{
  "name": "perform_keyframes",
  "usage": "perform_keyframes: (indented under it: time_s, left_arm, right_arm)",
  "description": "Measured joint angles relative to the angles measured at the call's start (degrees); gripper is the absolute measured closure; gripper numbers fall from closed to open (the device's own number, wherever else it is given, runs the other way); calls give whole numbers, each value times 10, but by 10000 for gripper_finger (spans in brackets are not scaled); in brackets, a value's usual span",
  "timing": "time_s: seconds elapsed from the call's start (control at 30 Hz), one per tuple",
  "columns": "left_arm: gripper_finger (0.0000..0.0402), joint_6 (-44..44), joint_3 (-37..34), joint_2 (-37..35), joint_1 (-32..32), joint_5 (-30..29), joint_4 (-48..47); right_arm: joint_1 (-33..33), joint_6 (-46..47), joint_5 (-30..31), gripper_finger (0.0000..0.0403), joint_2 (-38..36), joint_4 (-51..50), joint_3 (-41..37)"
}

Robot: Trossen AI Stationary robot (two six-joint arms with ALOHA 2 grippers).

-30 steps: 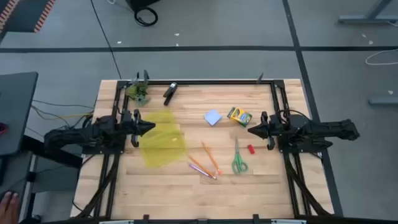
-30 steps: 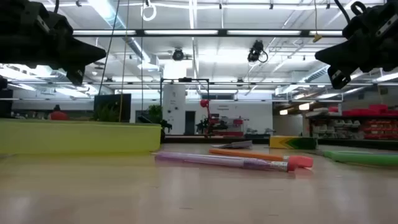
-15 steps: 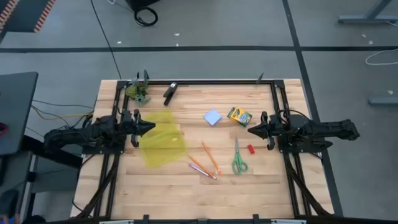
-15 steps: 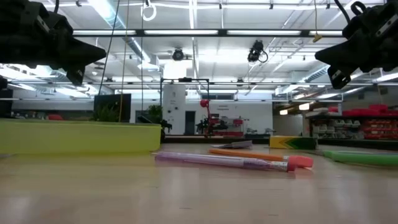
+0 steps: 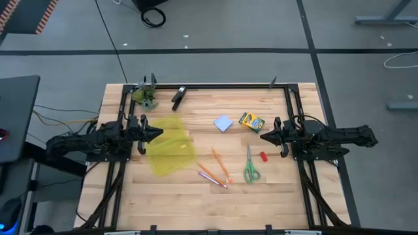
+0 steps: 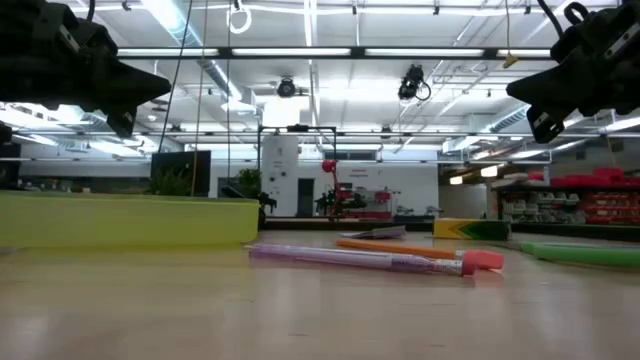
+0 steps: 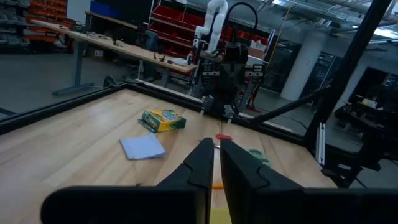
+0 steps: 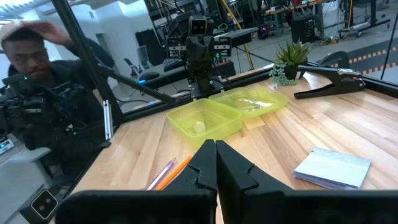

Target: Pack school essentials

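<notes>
The school essentials lie loose on the wooden table. They are a pale blue note pad [image 5: 223,123], a yellow-green crayon box [image 5: 251,121], green-handled scissors [image 5: 251,166], a tiny red eraser [image 5: 264,156], orange pencils [image 5: 222,164] and a pinkish pen [image 5: 212,176]. An open yellow-green see-through case [image 5: 171,146] rests flat at centre left. My left gripper [image 5: 160,134] hangs level above the case's left edge, shut but for a thin slit [image 7: 217,154]. My right gripper [image 5: 262,136] hangs shut [image 8: 216,149] over the table's right part, between crayon box and eraser. Both grippers stand well above the tabletop.
A black clip-like tool [image 5: 178,97] and a small green plant [image 5: 145,96] sit at the far left. A black frame rail [image 5: 228,86] borders the table. A person [image 8: 31,68] stands beyond the table's left edge. Bare wood lies along the near edge [image 5: 196,209].
</notes>
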Motion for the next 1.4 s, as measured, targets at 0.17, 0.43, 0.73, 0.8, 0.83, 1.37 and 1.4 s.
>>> perform_keyframes:
  time_s: [0.17, 0.43, 0.73, 0.8, 0.83, 1.37, 1.4]
  left_arm:
    - [373, 0, 0, 0, 0, 0, 0]
    - [367, 0, 0, 0, 0, 0, 0]
    - [374, 0, 0, 0, 0, 0, 0]
    - [376, 0, 0, 0, 0, 0, 0]
    - [376, 0, 0, 0, 0, 0, 0]
    - [372, 0, 0, 0, 0, 0, 0]
    - [373, 0, 0, 0, 0, 0, 0]
  right_arm:
    - [0, 0, 0, 396, 0, 0, 0]
    - [0, 0, 0, 396, 0, 0, 0]
    - [0, 0, 0, 396, 0, 0, 0]
    - [0, 0, 0, 396, 0, 0, 0]
    - [0, 0, 0, 396, 0, 0, 0]
    - [0, 0, 0, 396, 0, 0, 0]
    - [0, 0, 0, 396, 0, 0, 0]
